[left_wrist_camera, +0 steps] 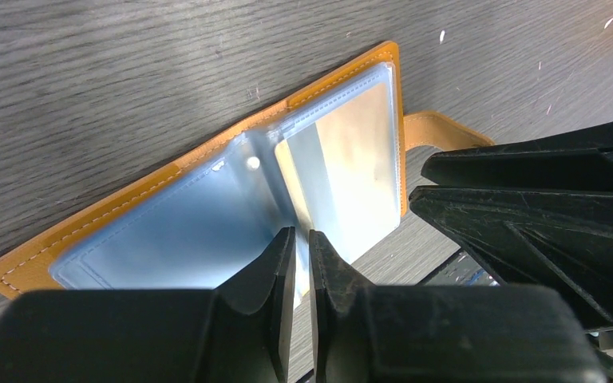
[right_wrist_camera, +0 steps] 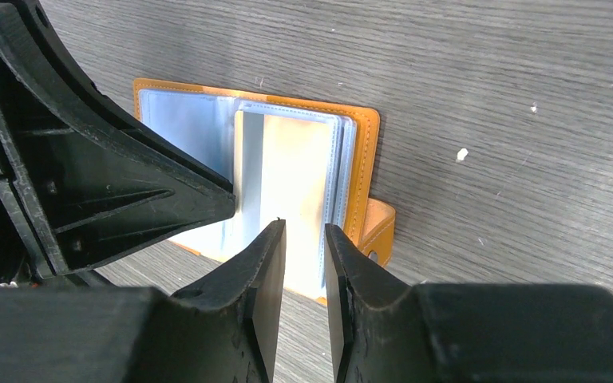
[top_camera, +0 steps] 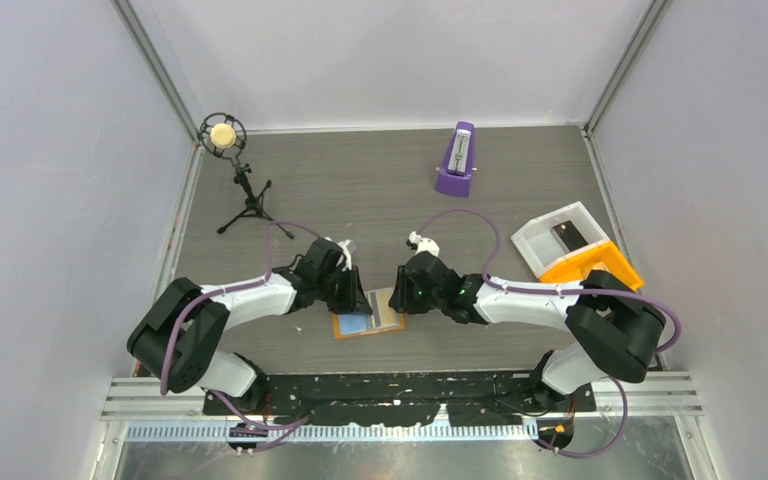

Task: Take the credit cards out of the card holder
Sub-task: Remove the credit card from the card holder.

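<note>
The orange card holder point(top_camera: 341, 329) lies open on the table between both arms, its clear sleeves up point(left_wrist_camera: 168, 231) point(right_wrist_camera: 363, 159). The left sleeve shows no card and a pale card point(left_wrist_camera: 351, 159) point(right_wrist_camera: 299, 175) fills the right one. My left gripper point(top_camera: 360, 295) point(left_wrist_camera: 302, 233) is down at the centre fold, jaws nearly together on a raised sleeve leaf point(right_wrist_camera: 239, 167). My right gripper point(top_camera: 401, 298) point(right_wrist_camera: 304, 226) hovers over the near edge of the right sleeve, its jaws a finger-width apart with nothing between them.
A purple metronome point(top_camera: 456, 162) stands at the back. A microphone on a tripod point(top_camera: 235, 170) is at the back left. At the right a white bin point(top_camera: 545, 240) with a dark flat thing inside adjoins an orange bin point(top_camera: 600, 265). The two grippers nearly touch.
</note>
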`<state>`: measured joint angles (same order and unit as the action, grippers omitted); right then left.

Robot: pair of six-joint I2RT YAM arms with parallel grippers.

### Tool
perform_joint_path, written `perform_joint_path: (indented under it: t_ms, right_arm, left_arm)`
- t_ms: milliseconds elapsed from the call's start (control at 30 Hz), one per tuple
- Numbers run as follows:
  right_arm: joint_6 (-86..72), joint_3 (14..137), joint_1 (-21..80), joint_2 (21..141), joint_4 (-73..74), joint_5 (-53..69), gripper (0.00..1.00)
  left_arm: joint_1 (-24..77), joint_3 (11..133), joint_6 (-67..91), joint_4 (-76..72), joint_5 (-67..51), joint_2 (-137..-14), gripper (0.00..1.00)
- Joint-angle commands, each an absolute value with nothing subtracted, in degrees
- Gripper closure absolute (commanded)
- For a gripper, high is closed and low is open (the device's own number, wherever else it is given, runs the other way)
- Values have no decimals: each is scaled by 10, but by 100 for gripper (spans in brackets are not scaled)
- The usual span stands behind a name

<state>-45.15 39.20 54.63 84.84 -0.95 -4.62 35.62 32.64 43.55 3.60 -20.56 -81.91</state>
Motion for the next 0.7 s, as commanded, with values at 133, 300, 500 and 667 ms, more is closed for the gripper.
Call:
perform_joint_path:
  t_ms: [133, 300, 500, 667]
  right_arm:
    - [-449, 413, 547, 849, -25, -55, 68]
    - [-450, 415, 547, 863, -32, -46, 68]
    - [-454, 412, 547, 874, -42, -43, 68]
    - [-456, 412, 547, 883, -48, -37, 68]
  left_arm:
    - [356, 323, 439, 19, -211, -808, 88]
    - [356, 323, 436, 28, -207, -797, 94]
    - [356, 326, 429, 47, -191, -779, 95]
    - [356, 328, 425, 55, -184, -785, 96]
